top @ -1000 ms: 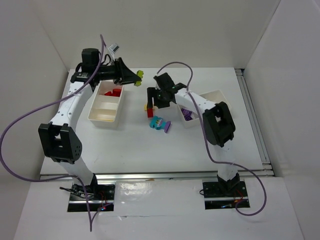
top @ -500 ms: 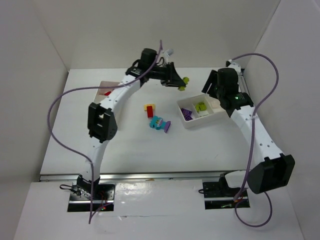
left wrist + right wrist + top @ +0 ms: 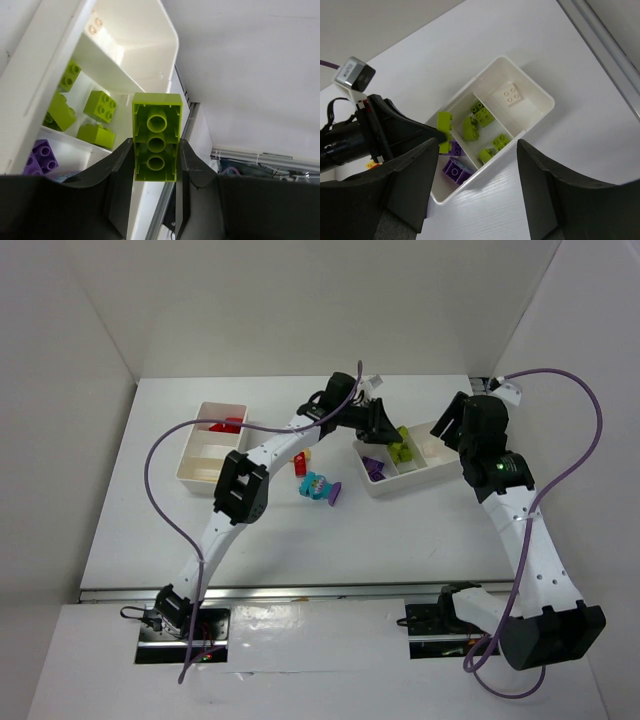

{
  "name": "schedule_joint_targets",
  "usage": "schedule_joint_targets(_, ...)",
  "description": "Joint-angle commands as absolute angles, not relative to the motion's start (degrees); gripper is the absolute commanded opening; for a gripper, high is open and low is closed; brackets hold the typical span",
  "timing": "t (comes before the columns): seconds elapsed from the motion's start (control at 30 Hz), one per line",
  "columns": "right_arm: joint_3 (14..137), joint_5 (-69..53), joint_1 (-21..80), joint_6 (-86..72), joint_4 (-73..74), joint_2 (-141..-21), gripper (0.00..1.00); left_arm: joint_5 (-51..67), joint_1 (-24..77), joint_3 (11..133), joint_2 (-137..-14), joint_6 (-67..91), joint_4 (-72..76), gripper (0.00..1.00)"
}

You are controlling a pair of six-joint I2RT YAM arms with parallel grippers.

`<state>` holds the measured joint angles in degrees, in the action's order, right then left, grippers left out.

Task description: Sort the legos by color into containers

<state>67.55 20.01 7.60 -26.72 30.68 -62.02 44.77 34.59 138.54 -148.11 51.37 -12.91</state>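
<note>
There are two white trays (image 3: pixel 400 483), each with three compartments. The right one holds five lime green bricks (image 3: pixel 481 112) in its middle compartment, two purple bricks (image 3: pixel 454 170) in the next compartment and one cream brick (image 3: pixel 512 94) in the last. A sixth lime green brick (image 3: pixel 156 135) is held above it. On the desk (image 3: pixel 250 530) lie one cyan brick (image 3: pixel 316 484), one red brick (image 3: pixel 300 456), one yellow brick (image 3: pixel 298 469) and a third purple brick (image 3: pixel 335 492). The red bricks in the left tray (image 3: pixel 228 425) are too small to count.
</note>
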Motion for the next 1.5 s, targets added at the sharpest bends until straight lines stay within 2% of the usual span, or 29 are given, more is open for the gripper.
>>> schedule_joint_targets(0.0,67.4,21.1,6.7,-26.5,29.7,-62.7,0.71,44.4,35.5,140.9,-149.9,55.2,-7.7,0.21)
schedule_joint_targets(0.03,67.4,20.6,6.7,-26.5,29.7,-62.7,0.71,44.4,35.5,140.9,-149.9,55.2,-7.6,0.4)
schedule_joint_targets(0.17,67.4,20.6,6.2,-25.4,29.7,-62.7,0.71,43.9,35.5,140.9,-149.9,55.8,-5.8,0.83)
schedule_joint_targets(0.37,67.4,19.4,5.6,-25.4,29.1,-62.7,0.71,46.1,35.5,140.9,-148.0,56.3,-5.3,0.99)
schedule_joint_targets(0.47,66.9,17.2,5.6,-25.4,28.3,-63.2,0.71,47.4,35.5,140.9,-144.7,55.6,-5.3,1.0)
schedule_joint_targets(0.5,66.9,15.7,5.6,-24.1,28.3,-63.2,0.71,47.4,35.5,139.9,-141.8,53.6,-7.4,0.95)
schedule_joint_targets(0.53,66.9,14.2,5.6,-23.6,27.6,-63.9,0.71,47.4,35.5,139.9,-141.8,52.0,-9.3,0.94)
schedule_joint_targets(0.57,67.5,12.8,5.6,-23.6,27.6,-64.9,0.71,46.3,34.0,136.8,-137.3,50.1,-11.6,0.85)
schedule_joint_targets(0.63,67.5,9.4,5.6,-23.6,27.6,-66.2,0.71,43.2,32.4,130.8,-131.1,45.3,-19.0,0.78)
schedule_joint_targets(0.73,68.0,5.4,5.6,-23.6,27.6,-67.6,0.71,24.6,28.7,116.8,-118.0,35.4,-28.6,0.74)
schedule_joint_targets(0.8,67.4,4.1,5.6,-23.6,26.3,-68.8,0.71,16.0,26.8,108.1,-111.4,34.5,-32.8,0.82)
schedule_joint_targets(0.83,67.4,3.3,5.6,-24.2,25.6,-68.8,0.71,7.9,26.8,105.9,-110.0,34.0,-34.7,0.84)
schedule_joint_targets(0.87,67.4,3.3,5.6,-24.2,25.6,-69.5,0.71,5.0,26.3,101.6,-109.0,34.0,-36.7,0.86)
schedule_joint_targets(1.03,68.5,1.8,7.2,-24.7,24.9,-72.1,0.71,-6.8,29.4,98.4,-112.1,37.7,-40.4,1.0)
schedule_joint_targets(1.13,69.7,1.8,8.4,-24.7,25.5,-73.3,0.71,-11.0,31.4,100.6,-115.6,40.0,-41.9,1.0)
schedule_joint_targets(1.17,69.7,1.8,8.4,-24.7,25.5,-73.3,0.71,-13.3,32.5,101.3,-117.1,40.6,-41.9,0.95)
schedule_joint_targets(1.27,69.7,2.3,9.0,-24.7,26.0,-73.8,0.71,-18.4,33.0,101.9,-118.6,42.1,-43.2,0.9)
schedule_joint_targets(1.47,69.7,1.8,9.0,-24.7,26.0,-74.4,0.71,-20.5,33.0,102.4,-122.3,43.2,-43.8,0.82)
